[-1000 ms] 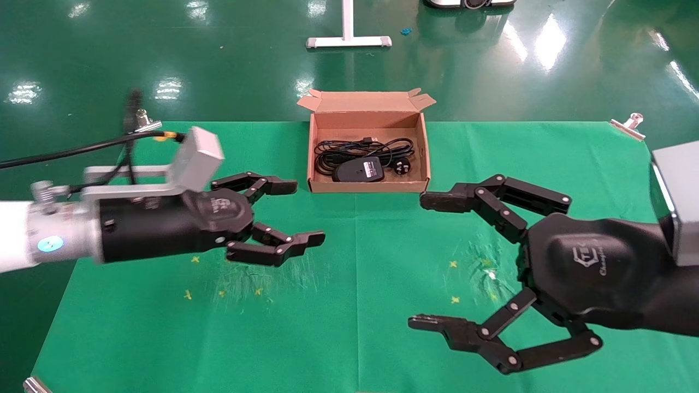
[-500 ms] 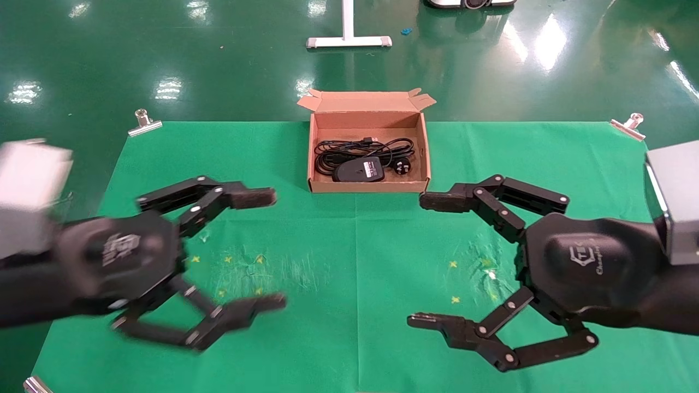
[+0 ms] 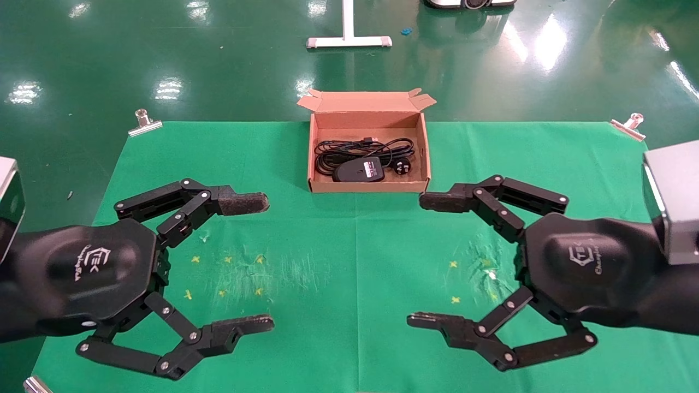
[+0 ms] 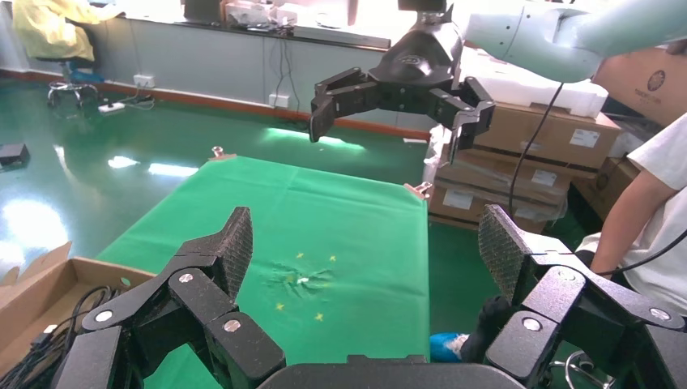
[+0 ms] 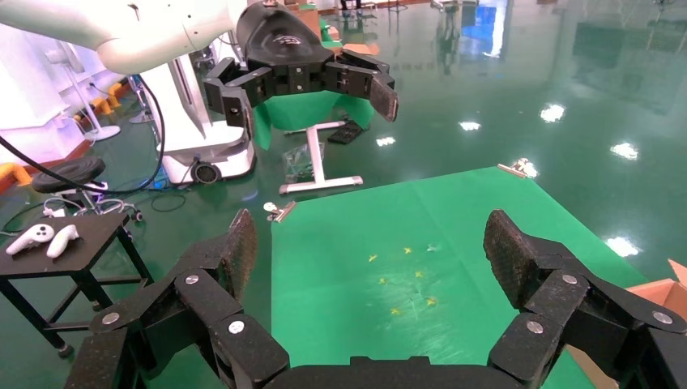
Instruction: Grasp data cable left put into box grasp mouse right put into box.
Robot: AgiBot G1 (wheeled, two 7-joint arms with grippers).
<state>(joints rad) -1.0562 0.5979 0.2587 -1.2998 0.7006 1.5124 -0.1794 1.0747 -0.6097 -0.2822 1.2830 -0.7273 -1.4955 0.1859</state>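
The brown cardboard box [image 3: 313, 158] stands at the table's far middle, flaps up along its back edge. Inside it lie the coiled black data cable [image 3: 396, 148], its pronged plug toward the right, and the black mouse [image 3: 358, 170], white label up, on top of the coil. My left gripper [image 3: 262, 262] hovers open over the near left of the cloth, nothing between its fingers. My right gripper [image 3: 421, 259] hovers open over the near right, also empty. In the left wrist view a corner of the box [image 4: 24, 296] shows beside my open left gripper [image 4: 369, 247]; the right wrist view shows my open right gripper [image 5: 373, 243].
Green cloth [image 3: 349, 273] covers the table, held by metal clips at the far corners [image 3: 144, 124] [image 3: 628, 126]. Yellow cross marks and scuffs dot the cloth on both sides. A white stand base [image 3: 348, 41] sits on the green floor beyond the table.
My left arm has swung back from near the box toward the near left and turned, its fingers still wide open. The right arm has barely moved. Box contents are unchanged.
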